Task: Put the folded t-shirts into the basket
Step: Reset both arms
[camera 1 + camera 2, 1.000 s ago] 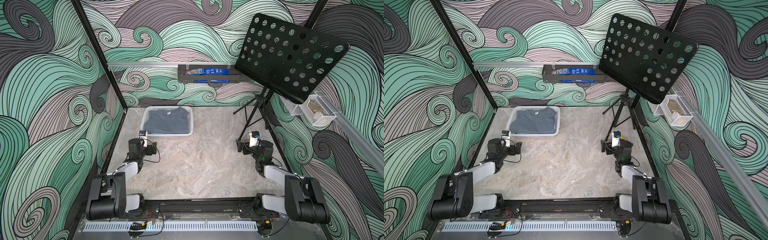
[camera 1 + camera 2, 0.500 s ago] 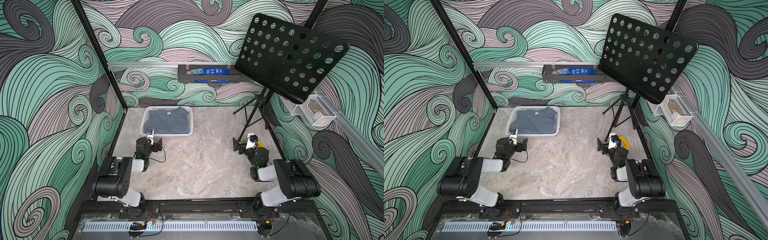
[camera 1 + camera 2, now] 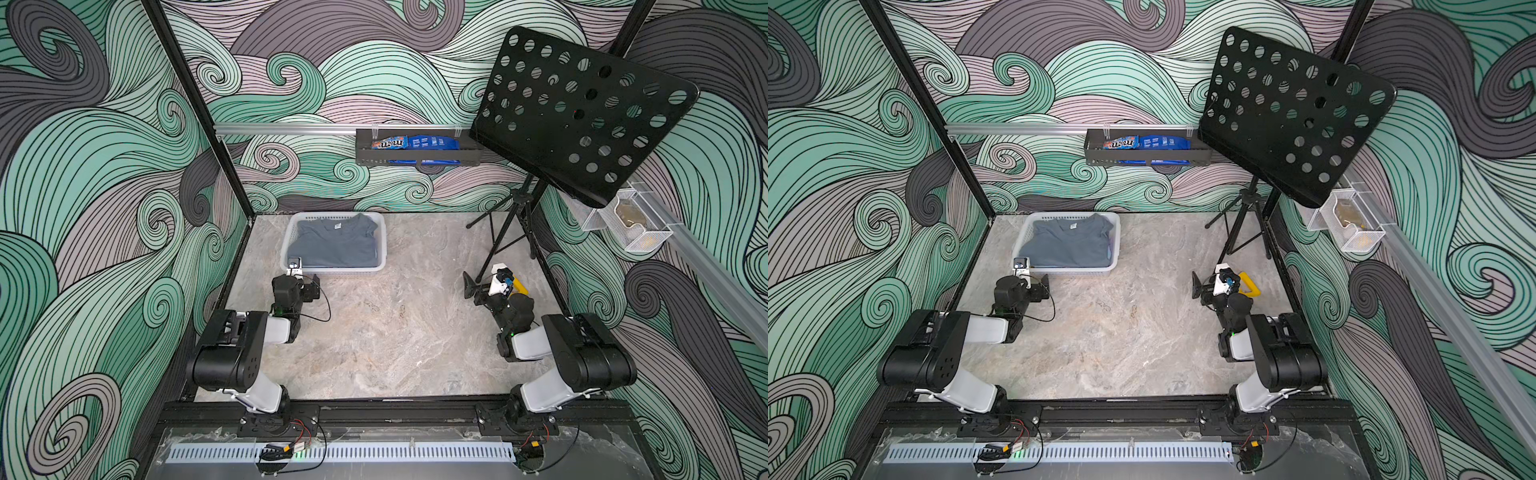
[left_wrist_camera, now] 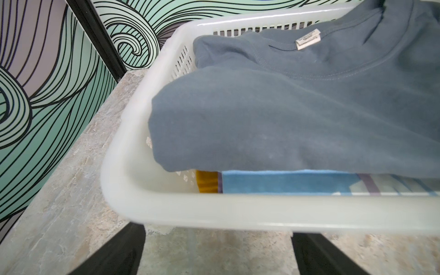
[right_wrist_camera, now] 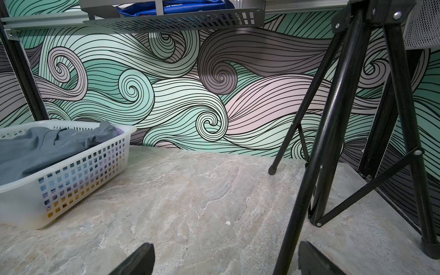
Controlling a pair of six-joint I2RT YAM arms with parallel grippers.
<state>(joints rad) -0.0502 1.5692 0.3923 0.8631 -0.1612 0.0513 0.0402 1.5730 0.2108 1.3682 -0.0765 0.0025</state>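
four folded t-shirts [image 4: 297, 152] lie stacked in the one basket [image 4: 166, 209], just ahead of my left gripper [image 4: 217, 238]. only the dark grey tee [image 4: 285, 107] on top shows whole. the light blue tee [image 4: 285, 183] and the mustard tee [image 4: 207, 182] are just edges, and the lilac tee [image 5: 119, 130] a corner. the collar tag [image 4: 308, 39] is too small to read. my left gripper and right gripper [image 5: 226, 252] both gape wide, holding nothing. far ahead, one packet [image 3: 388, 143] reads m&m's.
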